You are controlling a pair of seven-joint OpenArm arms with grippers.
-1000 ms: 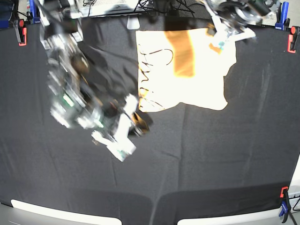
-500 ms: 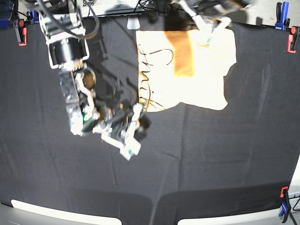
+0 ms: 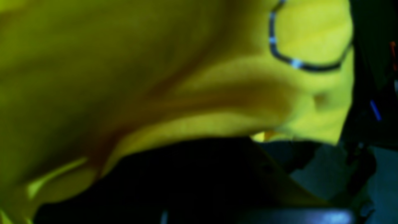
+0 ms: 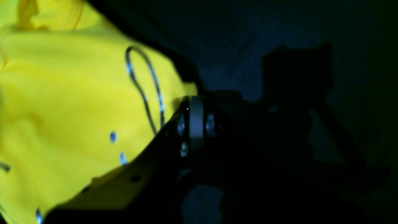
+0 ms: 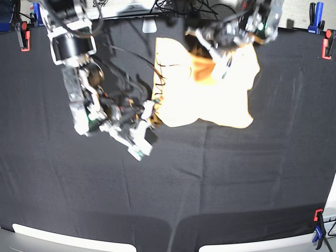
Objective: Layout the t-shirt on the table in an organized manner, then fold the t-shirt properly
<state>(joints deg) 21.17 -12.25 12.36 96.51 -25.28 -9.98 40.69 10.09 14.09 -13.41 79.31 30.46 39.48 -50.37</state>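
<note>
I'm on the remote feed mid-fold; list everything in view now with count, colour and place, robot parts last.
T-shirt: one, yellow, glaring white in the base view, on the table's far half
Table: one, black cloth cover, beneath the shirt and arms
Clamps: three with red parts, at the far left corner, far right corner and near right corner
Cables: several, black, beyond the far edge
Left gripper: one, black and white, over the shirt's far part, shut
Right gripper: one, black and white, at the shirt's corner, shut
Arms: two, black and white, reaching in from the far side
</note>
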